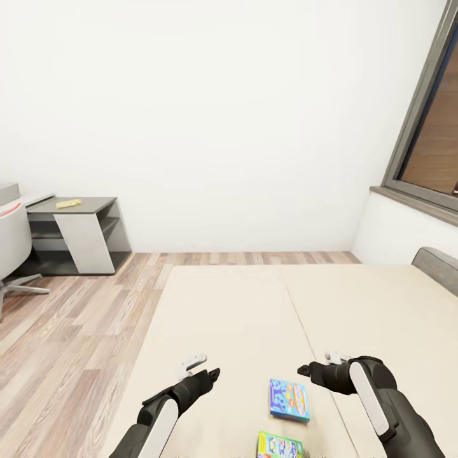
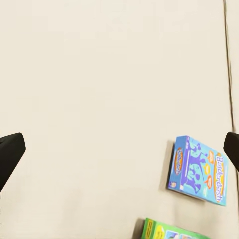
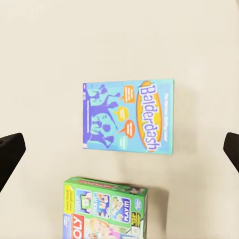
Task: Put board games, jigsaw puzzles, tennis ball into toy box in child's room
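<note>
Two board games lie flat on the beige bed (image 1: 242, 305) near its foot. One is the blue "Balderdash" box (image 1: 289, 399) (image 2: 199, 170) (image 3: 128, 116). The other is a green box (image 1: 280, 445) (image 2: 169, 231) (image 3: 104, 209), closer to me and cut off by the picture's edge. My left gripper (image 1: 207, 376) (image 2: 119, 149) hovers open over bare mattress to the left of the boxes. My right gripper (image 1: 308, 369) (image 3: 119, 149) hangs open above the blue box, touching nothing. The toy box, jigsaw puzzles and tennis ball are out of view.
A low dark grey-topped cabinet (image 1: 83, 235) stands at the far left wall with a flat yellow item (image 1: 69, 203) on it. A grey office chair (image 1: 13, 248) sits beside it. Wood floor (image 1: 70, 337) runs left of the bed. The headboard (image 1: 439, 264) and a window (image 1: 432, 127) are at right.
</note>
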You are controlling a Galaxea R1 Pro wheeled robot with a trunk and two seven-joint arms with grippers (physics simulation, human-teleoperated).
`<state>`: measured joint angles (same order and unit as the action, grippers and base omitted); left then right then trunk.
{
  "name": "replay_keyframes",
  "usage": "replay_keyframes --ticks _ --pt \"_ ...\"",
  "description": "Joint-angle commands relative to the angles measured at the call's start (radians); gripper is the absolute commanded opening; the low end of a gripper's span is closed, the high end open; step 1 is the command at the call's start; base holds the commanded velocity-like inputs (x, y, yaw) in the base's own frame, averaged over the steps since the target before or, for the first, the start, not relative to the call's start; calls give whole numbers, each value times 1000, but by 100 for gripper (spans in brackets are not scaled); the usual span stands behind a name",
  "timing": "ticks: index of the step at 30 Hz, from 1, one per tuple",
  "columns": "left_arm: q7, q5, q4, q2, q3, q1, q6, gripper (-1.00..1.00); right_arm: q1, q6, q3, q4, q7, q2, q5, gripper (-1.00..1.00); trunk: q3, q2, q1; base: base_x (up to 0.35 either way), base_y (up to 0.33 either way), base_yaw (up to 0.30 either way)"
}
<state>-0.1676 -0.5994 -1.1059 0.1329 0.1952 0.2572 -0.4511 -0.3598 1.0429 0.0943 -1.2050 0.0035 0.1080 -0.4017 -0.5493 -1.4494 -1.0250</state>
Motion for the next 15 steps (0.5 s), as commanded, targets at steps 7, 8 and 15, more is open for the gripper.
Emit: replay_keyframes --ticks 7,8,15 --pt "-11 -11 -2 0 1 0 -4 100 0 4 1 -1 1 2 0 100 -12 -1 0 0 0 0" --pt "-11 -11 -2 0 1 0 -4 100 0 4 1 -1 0 2 0 100 -14 -1 0 0 0 0" --pt "-12 -11 -2 0 1 1 -4 100 0 4 1 0 0 7 0 100 -26 -1 0 0 0 0"
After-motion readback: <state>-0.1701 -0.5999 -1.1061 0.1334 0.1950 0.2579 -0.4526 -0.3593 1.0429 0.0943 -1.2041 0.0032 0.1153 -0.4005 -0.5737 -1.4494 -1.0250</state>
